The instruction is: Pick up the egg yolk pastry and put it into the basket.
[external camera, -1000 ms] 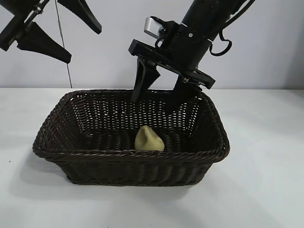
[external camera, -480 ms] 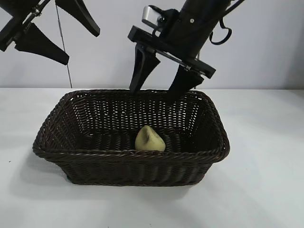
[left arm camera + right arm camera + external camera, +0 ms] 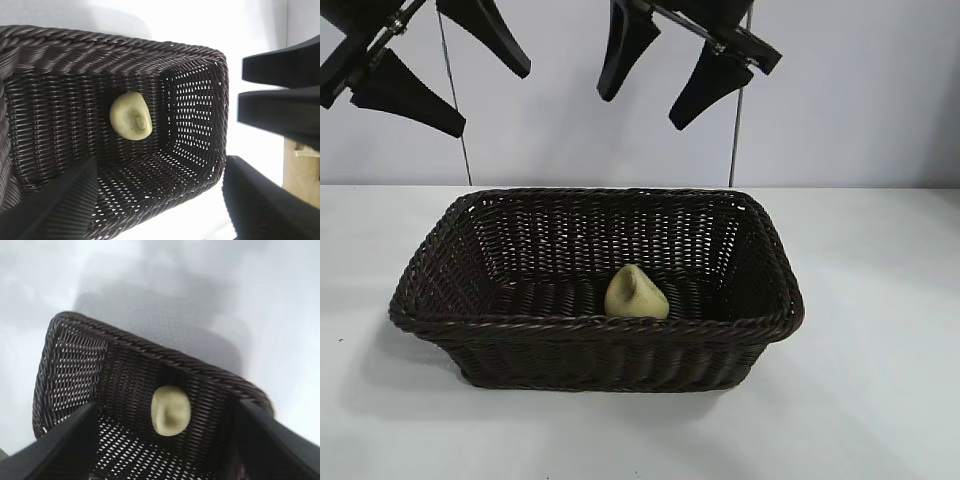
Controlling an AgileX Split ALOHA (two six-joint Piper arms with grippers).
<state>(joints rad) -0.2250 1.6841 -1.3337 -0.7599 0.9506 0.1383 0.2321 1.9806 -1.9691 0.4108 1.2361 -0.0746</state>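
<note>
Right gripper (image 3: 660, 88) high above the basket (image 3: 595, 325), fingers spread, holding nothing. Left gripper (image 3: 440, 75) up at the far left, also spread and unladen. Pastry (image 3: 635, 294) inside the basket, a little clear of the near wall, on the white desk (image 3: 880, 400).

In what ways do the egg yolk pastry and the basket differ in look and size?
The egg yolk pastry is pale yellow-cream and smooth; the basket is dark brown woven wicker. The pastry is small and rounded with a dimple; the basket is large and rectangular with sloping sides. The pastry lies inside the basket, a little clear of its near wall.
</note>
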